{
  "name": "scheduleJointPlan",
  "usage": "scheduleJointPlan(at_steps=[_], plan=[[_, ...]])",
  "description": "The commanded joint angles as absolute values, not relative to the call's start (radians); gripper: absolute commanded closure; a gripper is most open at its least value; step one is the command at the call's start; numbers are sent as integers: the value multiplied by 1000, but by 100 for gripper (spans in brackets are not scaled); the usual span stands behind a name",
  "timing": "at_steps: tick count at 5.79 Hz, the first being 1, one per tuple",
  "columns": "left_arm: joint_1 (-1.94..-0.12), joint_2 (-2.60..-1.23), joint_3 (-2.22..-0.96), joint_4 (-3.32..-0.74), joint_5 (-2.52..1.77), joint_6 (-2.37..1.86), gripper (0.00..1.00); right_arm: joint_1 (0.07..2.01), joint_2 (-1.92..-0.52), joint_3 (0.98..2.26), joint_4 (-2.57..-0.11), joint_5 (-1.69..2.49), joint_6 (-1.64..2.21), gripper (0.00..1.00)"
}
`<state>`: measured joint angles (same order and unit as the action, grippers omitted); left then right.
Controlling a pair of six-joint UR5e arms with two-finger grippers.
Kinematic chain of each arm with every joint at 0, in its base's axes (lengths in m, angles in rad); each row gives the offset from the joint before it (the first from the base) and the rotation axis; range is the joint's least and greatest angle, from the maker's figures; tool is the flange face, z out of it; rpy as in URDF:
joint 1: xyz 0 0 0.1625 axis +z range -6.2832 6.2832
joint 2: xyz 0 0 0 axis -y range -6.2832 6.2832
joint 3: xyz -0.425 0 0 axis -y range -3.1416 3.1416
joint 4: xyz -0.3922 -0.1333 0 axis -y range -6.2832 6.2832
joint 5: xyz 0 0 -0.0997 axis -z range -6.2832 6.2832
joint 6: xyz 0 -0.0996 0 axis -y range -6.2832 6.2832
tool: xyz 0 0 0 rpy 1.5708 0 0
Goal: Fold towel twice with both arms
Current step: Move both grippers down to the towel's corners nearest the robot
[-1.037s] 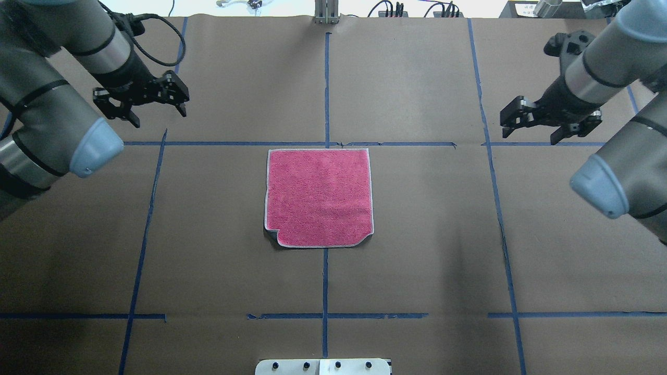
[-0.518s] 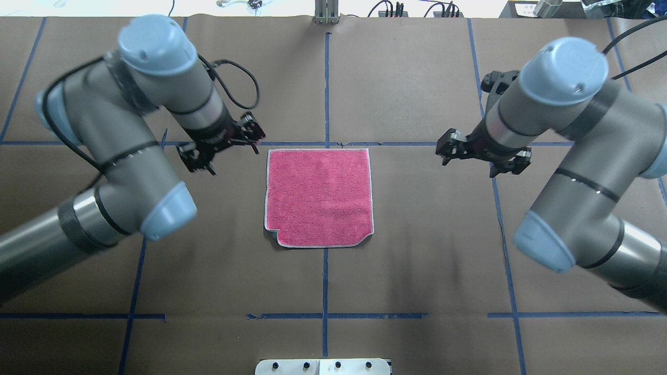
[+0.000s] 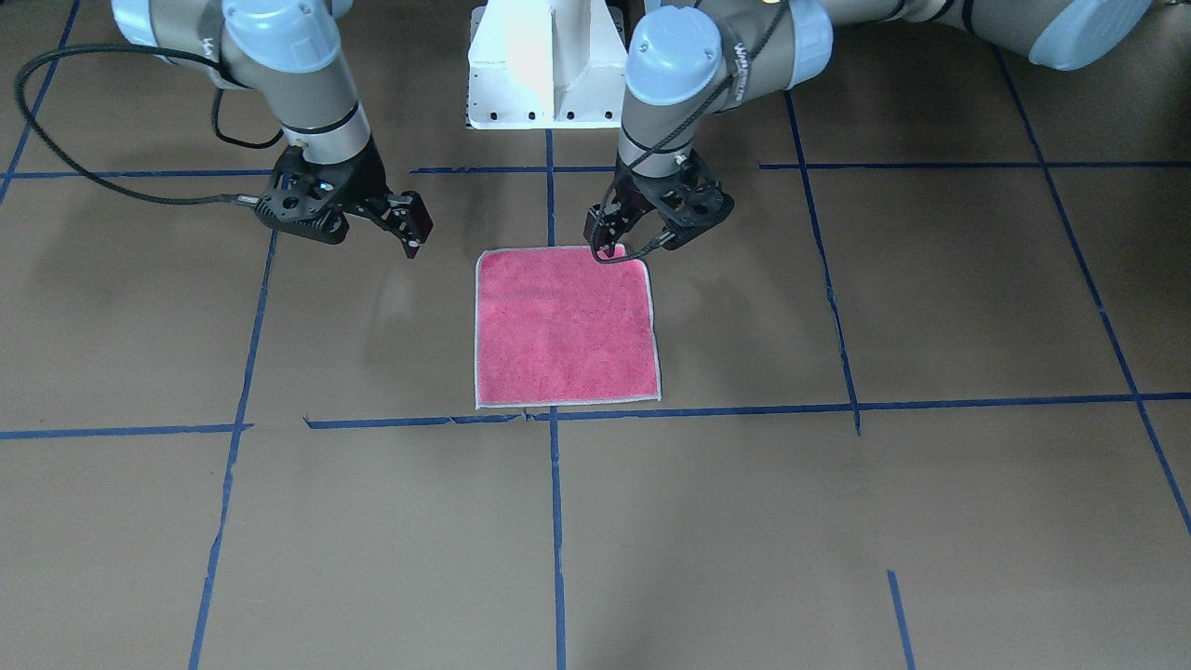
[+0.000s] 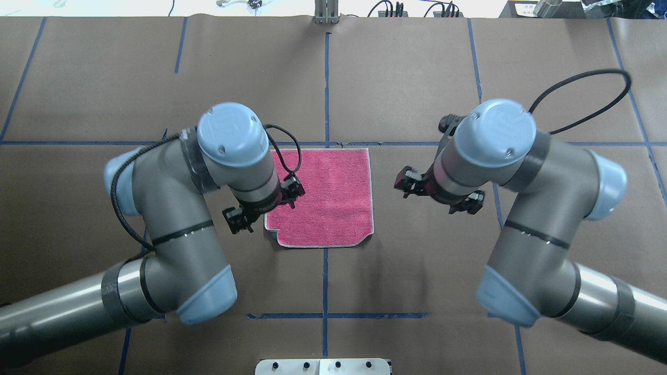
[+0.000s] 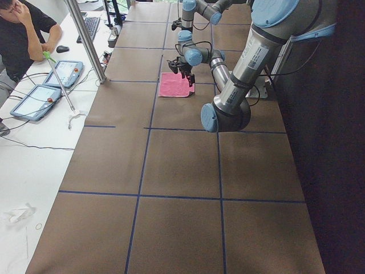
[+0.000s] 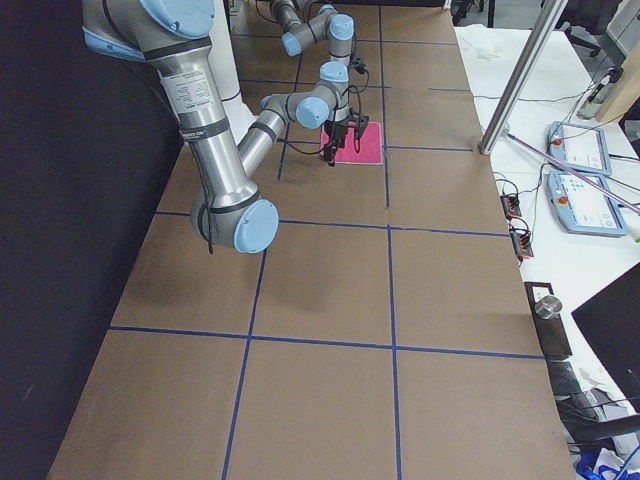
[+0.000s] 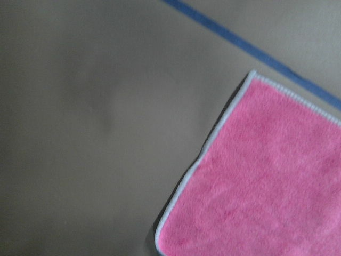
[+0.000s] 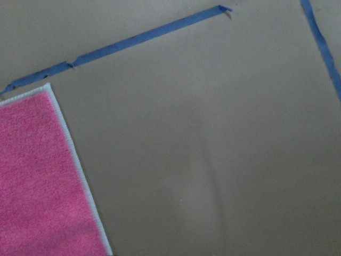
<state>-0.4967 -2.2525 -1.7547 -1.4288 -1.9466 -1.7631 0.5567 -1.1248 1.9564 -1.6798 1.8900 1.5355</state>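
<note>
The towel (image 4: 325, 198) lies flat on the brown table, pink-red face up, with a whitish stitched edge. A little grey shows at its near-left corner (image 4: 271, 235). My left gripper (image 4: 266, 206) is open and empty, low over the towel's left edge near that corner. In the front view it (image 3: 637, 242) stands at the towel's (image 3: 563, 326) corner nearest the base. My right gripper (image 4: 437, 191) is open and empty, over bare table a short way off the towel's right edge. Both wrist views show a towel edge (image 7: 266, 181) (image 8: 37, 181) and no fingers.
Blue tape lines (image 4: 325, 88) cross the brown table cover. The white pedestal base (image 3: 544, 65) stands at the robot's side of the table. A seated operator (image 5: 23, 34), tablets (image 5: 34, 100) and a metal post (image 5: 85, 40) are beyond the table's far side.
Both arms have swung in from the far corners toward the towel. The left gripper now reaches the towel's left edge; the right gripper has come closer to its right edge. The towel has not moved.
</note>
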Motion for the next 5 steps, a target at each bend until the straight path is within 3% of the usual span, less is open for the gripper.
scheduleJointPlan(at_steps=[1,3,5], plan=[[-459,-2252,-1755,-1428,-1914,-1790,0,488,-1050,1927,-1680,1867,1656,0],[-457,-2241,-1755,-1433,-1916,-1790,0,486,-950,1806,-1678,1864,1677,0],[-456,-2232,-1747,-1442,-1916,-1784,0,483,-950,1787,-1677,1855,1675,0]])
